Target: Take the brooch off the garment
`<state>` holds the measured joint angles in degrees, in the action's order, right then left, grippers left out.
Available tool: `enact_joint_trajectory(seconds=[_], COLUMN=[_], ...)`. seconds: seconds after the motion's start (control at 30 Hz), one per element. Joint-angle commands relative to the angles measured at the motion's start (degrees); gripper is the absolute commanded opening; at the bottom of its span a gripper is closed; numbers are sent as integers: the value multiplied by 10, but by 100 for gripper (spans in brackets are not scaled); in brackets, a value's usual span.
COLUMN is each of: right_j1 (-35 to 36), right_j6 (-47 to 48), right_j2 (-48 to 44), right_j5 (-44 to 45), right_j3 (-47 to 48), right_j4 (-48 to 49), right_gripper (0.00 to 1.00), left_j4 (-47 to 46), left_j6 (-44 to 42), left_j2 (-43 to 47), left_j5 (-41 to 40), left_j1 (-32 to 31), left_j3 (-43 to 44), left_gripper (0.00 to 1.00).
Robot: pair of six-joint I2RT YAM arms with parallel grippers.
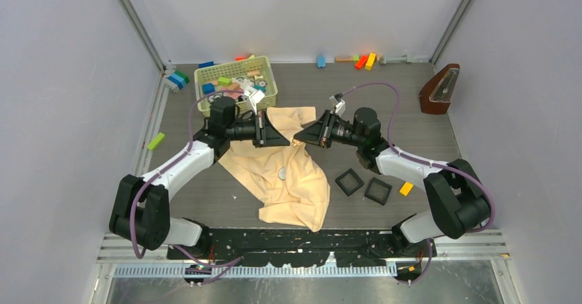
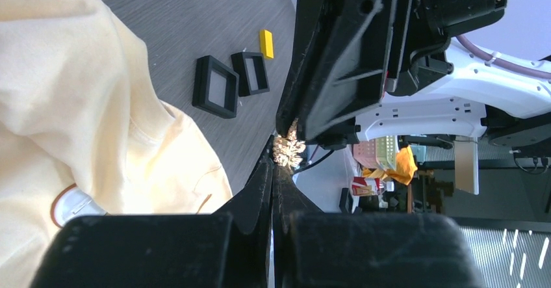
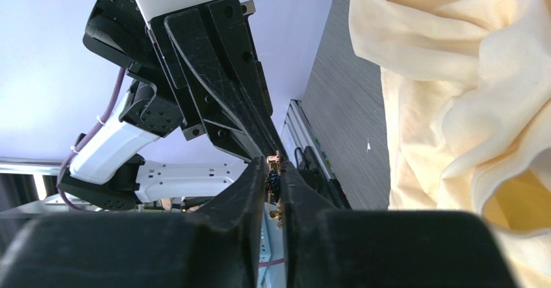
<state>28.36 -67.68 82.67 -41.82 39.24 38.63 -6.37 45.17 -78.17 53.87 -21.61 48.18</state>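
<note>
Right gripper (image 3: 273,166) pinches the brooch (image 2: 288,151), closed left gripper (image 2: 273,157) touching it.

Bright, even overhead light is filling the top view, throwing only soft shadows. In the left wrist view the cloth (image 2: 78,106) at 9 o'clock is washing out; both wrist views are blurring at 6 o'clock.

2 grippers (image 1: 289,139) (image 1: 303,138); 1 brooch (image 2: 288,150); 1 garment (image 1: 295,187); 2 black square trays (image 1: 349,181) (image 1: 378,190); 1 basket (image 1: 233,64); 1 metronome (image 1: 439,90); 1 grey disc (image 1: 281,173)
</note>
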Motion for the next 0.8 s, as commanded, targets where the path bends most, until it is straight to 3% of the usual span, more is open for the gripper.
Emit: enact_joint_trajectory(seconds=[0.0, 0.13, 0.23, 0.3, 0.37, 0.47, 0.77], right_j1=[1, 1, 1, 1, 1, 1, 3], right_j6=[2, 19, 39, 52, 70, 100, 137], right_j2=[-8, -19, -36, -49, -63, -85, -98], right_j5=[4, 14, 27, 40, 52, 70, 80], right_j3=[-1, -4, -7, -9, -7, -6, -1], right_j4=[40, 15, 0, -10, -27, -51, -82], right_gripper=[11, 1, 1, 1, 1, 1, 1], left_j4=[-36, -72, -123, -181, -259, -341, -404], left_j6=[13, 37, 72, 124, 181, 237, 286], left_j2=[1, 3, 5, 6, 4, -4, -28], left_j5=[14, 17, 8, -2, -15, -37, -69], left_j1=[-6, -6, -6, -6, -8, -26, -63], left_j3=[0, -11, -33, -58, -89, -111, -111], left_gripper=[0, 3, 23, 45, 54, 55, 49])
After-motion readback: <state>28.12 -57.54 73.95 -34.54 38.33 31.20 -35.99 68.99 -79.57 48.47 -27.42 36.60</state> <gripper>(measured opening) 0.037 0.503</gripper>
